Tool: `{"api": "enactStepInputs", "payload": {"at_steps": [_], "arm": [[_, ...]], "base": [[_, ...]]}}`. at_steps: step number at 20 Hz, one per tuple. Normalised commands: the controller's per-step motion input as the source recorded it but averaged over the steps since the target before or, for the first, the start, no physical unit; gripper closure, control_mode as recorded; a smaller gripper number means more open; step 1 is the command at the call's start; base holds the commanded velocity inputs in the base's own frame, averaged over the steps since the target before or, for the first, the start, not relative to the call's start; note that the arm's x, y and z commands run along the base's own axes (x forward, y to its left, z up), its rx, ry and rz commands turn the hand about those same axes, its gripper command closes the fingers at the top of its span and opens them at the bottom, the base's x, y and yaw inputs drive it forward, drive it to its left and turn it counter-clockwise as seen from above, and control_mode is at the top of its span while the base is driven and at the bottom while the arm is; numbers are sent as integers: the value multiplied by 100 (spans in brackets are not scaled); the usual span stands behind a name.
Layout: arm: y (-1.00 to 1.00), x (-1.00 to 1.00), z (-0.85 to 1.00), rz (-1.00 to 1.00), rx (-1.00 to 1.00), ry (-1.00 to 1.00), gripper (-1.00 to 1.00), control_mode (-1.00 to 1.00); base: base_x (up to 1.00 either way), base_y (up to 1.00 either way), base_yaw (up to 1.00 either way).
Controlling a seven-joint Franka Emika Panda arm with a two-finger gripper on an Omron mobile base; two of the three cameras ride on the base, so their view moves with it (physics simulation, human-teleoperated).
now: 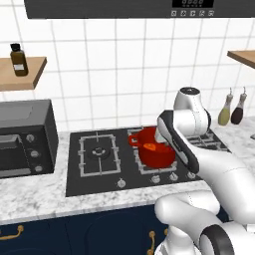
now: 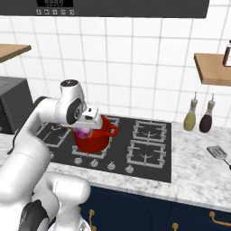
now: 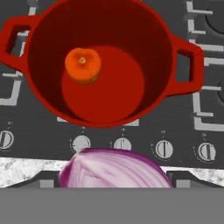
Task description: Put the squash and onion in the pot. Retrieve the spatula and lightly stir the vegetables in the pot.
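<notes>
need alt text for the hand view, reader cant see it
Looking down into a red pot on a black stove, with an orange squash lying inside. A purple onion sits between the gripper fingertips at the bottom edge, below the stove knobs.

White tiled wall [image 1: 114,64], marble worktop [image 1: 35,191], black stove [image 1: 94,152], wooden shelves [image 2: 211,67] in both upper corners, navy cabinets [image 1: 74,234] below.

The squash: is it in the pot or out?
In. The squash lies on the bottom of the pot, seen from above.
</notes>
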Motion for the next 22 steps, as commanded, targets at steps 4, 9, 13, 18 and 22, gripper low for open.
{"api": "enactStepInputs", "payload": {"at_steps": [4,9,13,18,22], "arm": [[3,7,-3,0,-2,3,100,-100],[-10,63,-28,-1,0,31,100,-100],[0,91,-17,-4,0,15,100,-100],[-3,68,-5,-1,0,13,100,-100],[-6,37,-62,-2,0,4,100,-100]], "base": [[0,13,0],[0,0,0],[0,0,0],[0,0,0],[0,0,0]]}}
